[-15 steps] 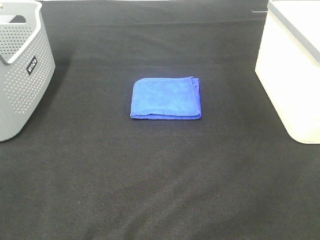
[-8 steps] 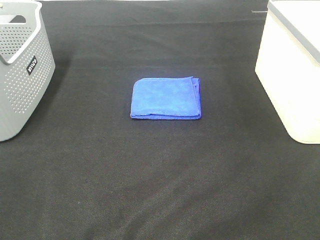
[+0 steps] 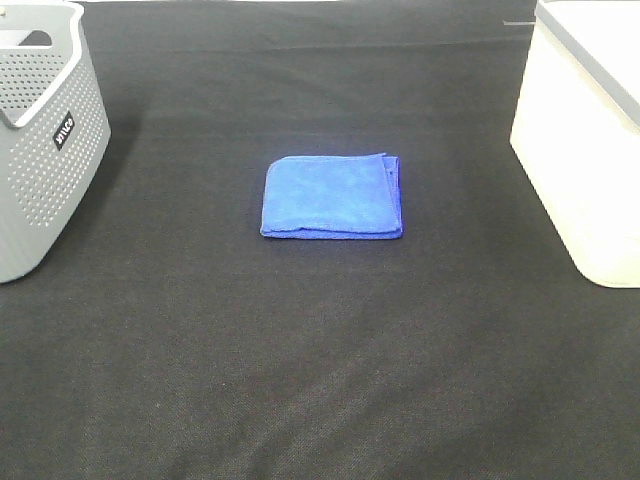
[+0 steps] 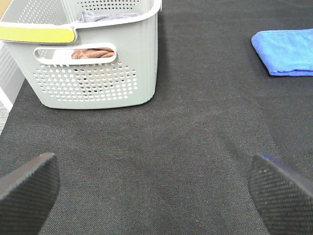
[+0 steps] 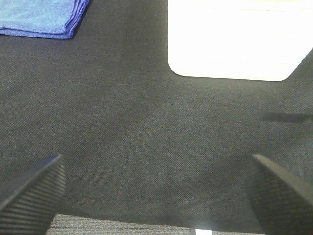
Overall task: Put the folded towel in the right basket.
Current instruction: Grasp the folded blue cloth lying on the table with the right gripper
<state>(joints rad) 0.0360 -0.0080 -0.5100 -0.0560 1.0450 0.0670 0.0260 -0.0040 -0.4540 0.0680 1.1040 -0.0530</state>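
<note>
A folded blue towel (image 3: 333, 196) lies flat on the black cloth in the middle of the table. It also shows in the left wrist view (image 4: 286, 50) and in the right wrist view (image 5: 41, 17). The right basket (image 3: 588, 130) is white and stands at the right edge; it also shows in the right wrist view (image 5: 239, 39). Neither arm shows in the high view. My left gripper (image 4: 154, 188) is open and empty, well short of the towel. My right gripper (image 5: 156, 196) is open and empty, between towel and white basket, touching neither.
A grey perforated basket (image 3: 45, 140) stands at the left edge; in the left wrist view (image 4: 88, 58) it holds some cloth. The black cloth (image 3: 320, 350) covers the table. A thin dark shadow (image 5: 286, 116) lies near the white basket in the right wrist view.
</note>
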